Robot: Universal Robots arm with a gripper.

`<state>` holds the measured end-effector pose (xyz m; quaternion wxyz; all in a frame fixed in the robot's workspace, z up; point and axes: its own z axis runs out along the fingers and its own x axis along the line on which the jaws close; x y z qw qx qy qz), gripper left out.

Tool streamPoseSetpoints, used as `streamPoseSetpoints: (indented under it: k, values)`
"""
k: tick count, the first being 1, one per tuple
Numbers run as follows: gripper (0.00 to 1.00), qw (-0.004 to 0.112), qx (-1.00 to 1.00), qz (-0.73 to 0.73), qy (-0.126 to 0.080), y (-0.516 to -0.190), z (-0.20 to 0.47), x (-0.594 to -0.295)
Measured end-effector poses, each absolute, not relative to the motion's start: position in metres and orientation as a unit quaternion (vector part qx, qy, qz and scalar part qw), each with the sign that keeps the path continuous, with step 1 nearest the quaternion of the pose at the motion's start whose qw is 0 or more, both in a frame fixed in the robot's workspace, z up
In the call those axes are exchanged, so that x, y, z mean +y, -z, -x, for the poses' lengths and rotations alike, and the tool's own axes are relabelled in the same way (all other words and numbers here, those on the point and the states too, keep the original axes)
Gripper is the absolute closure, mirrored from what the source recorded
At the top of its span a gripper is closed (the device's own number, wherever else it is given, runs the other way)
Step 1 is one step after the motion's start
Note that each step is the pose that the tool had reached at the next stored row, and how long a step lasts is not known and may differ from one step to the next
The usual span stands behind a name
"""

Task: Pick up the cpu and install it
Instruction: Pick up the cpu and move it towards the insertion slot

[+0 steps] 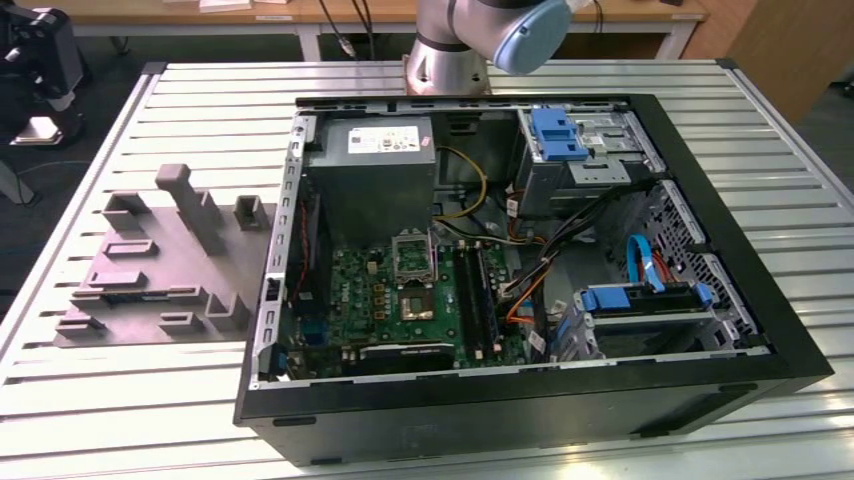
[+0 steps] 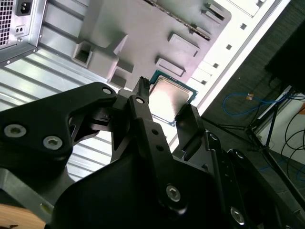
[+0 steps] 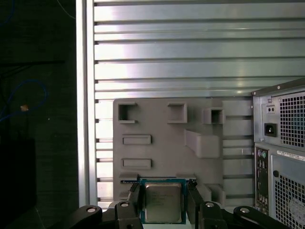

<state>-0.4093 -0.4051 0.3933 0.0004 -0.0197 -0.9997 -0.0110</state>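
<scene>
Above the grey tray (image 3: 162,138), cpu (image 3: 163,202) in the gripper (image 3: 163,194).
Jaws pinch its two opposite edges; it seems lifted clear, with the slatted table (image 3: 190,47) stretching beyond and the computer case (image 3: 281,143) close alongside.

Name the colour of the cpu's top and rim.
The cpu: pale silver-beige top, teal rim; best in the first wrist view.

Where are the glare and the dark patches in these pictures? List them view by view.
Second wrist view: glare whitens the top of the chip held in the hand, and the table is washed out at its edge. First wrist view: bright bands across the table, darkness beyond its edge. Exterior view: even light, with shade inside the computer case.
</scene>
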Motion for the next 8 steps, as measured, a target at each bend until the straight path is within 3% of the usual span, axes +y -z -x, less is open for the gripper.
streamPoseSetpoints:
  k: [8]
  values:
    - [0.53,0.0,-1.0,0.02,0.011,-0.3933,0.4066,-0.4051]
